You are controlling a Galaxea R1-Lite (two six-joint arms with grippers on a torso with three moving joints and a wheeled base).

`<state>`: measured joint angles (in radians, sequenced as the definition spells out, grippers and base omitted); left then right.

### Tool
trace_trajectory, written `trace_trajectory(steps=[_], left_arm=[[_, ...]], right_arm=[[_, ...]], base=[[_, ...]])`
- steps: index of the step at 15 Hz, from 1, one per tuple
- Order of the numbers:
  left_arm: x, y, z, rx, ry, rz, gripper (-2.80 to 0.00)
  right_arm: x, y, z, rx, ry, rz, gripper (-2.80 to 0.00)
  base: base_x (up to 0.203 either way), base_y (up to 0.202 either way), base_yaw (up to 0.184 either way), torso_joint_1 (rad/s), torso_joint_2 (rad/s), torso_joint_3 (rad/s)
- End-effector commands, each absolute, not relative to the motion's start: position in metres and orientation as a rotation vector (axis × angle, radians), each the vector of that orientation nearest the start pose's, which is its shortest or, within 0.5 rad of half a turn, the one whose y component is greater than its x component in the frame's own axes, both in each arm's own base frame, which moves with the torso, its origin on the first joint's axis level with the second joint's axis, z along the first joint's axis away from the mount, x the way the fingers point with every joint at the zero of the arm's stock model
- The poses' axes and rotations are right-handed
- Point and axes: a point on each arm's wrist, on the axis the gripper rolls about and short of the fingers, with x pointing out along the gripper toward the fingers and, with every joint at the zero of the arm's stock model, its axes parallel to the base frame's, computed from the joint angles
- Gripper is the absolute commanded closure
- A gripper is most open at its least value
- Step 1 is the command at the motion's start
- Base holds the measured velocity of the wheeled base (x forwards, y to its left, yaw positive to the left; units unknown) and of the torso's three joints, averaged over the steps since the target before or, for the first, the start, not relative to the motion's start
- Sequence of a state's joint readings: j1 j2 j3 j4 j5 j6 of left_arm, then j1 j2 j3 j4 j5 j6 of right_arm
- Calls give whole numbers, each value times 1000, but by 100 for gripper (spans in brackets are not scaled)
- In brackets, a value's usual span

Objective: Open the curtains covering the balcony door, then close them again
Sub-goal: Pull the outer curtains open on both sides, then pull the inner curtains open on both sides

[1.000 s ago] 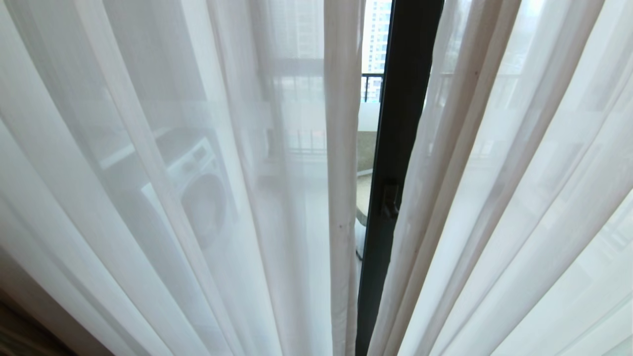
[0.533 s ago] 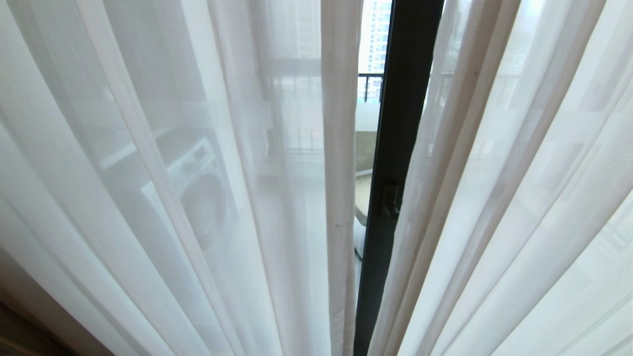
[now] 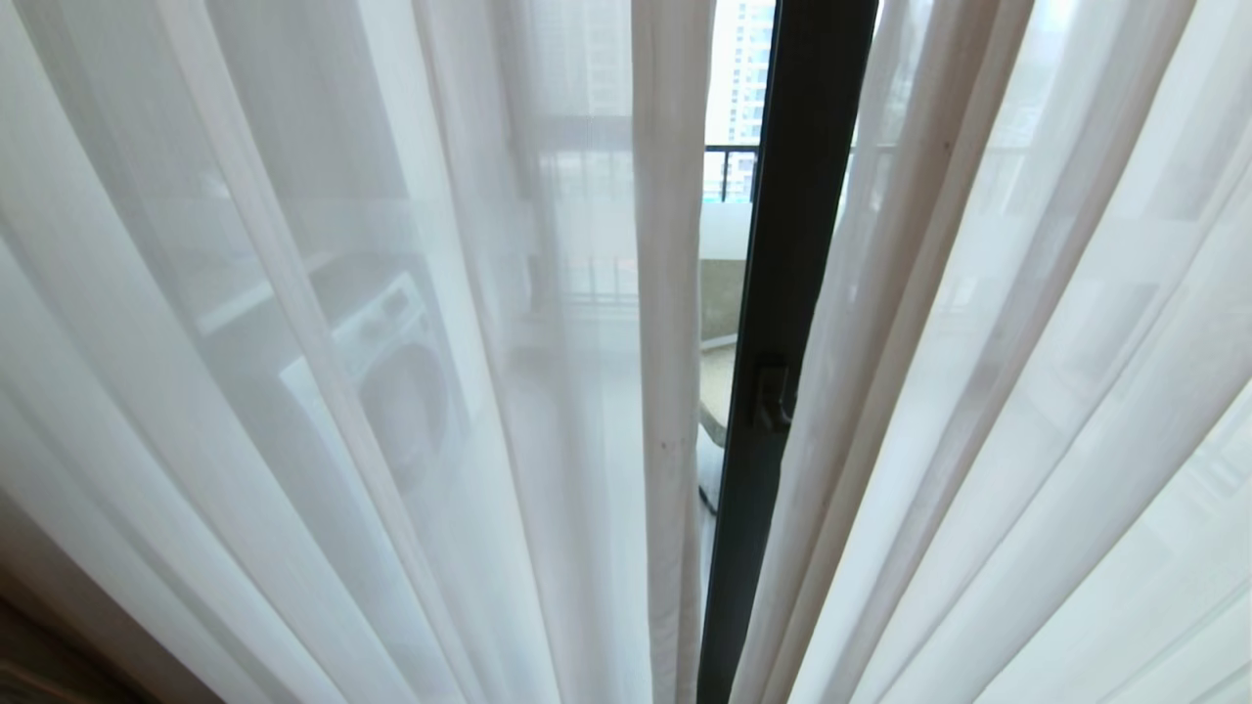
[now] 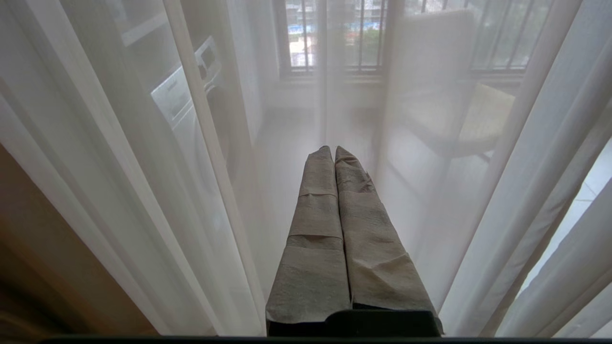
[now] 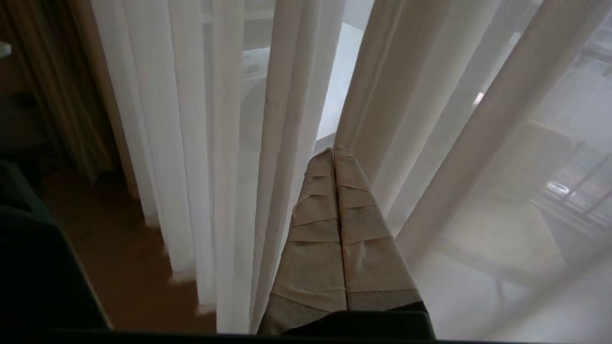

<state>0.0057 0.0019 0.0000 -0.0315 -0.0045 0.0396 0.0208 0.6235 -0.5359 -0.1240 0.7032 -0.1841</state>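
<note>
Sheer curtains hang across the view with a narrow gap at centre, where the balcony door frame and its handle show. Right gripper, fingers pressed together and empty, points at the right panel's edge beside the gap. Left gripper is likewise closed, just short of the left panel. Risk: pinched-together fingers only nudge slippery fabric, so it slides off, or the tips hit the glass.

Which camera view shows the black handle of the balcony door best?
The head view: the handle shows on the balcony door frame in the gap between the sheer curtains. Neither wrist view shows the handle; both show shut grippers and curtain folds.
</note>
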Motion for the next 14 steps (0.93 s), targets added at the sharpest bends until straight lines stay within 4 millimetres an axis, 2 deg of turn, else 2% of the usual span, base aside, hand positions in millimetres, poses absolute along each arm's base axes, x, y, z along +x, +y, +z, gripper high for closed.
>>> trace_trajectory(steps=[1, 6, 7, 10, 12, 14], left_arm=[[-23, 0, 79, 40, -31, 2, 0], [-23, 0, 79, 40, -31, 2, 0], [-23, 0, 79, 40, -31, 2, 0], [-23, 0, 79, 40, -31, 2, 0], [-23, 0, 79, 40, -31, 2, 0], [-23, 0, 79, 40, -31, 2, 0]], right_arm=[[66, 17, 241, -187, -17, 777, 0], [99, 35, 254, -211, 6, 957, 0], [104, 38, 256, -210, 14, 978, -280], [124, 47, 261, -204, 43, 993, -280], [140, 54, 272, -212, 46, 944, -280], [147, 64, 281, -229, 43, 861, -280]], base=[[0, 0, 0, 0, 0, 0], [0, 0, 0, 0, 0, 0], [0, 0, 0, 0, 0, 0], [0, 0, 0, 0, 0, 0], [0, 0, 0, 0, 0, 0], [0, 0, 0, 0, 0, 0]])
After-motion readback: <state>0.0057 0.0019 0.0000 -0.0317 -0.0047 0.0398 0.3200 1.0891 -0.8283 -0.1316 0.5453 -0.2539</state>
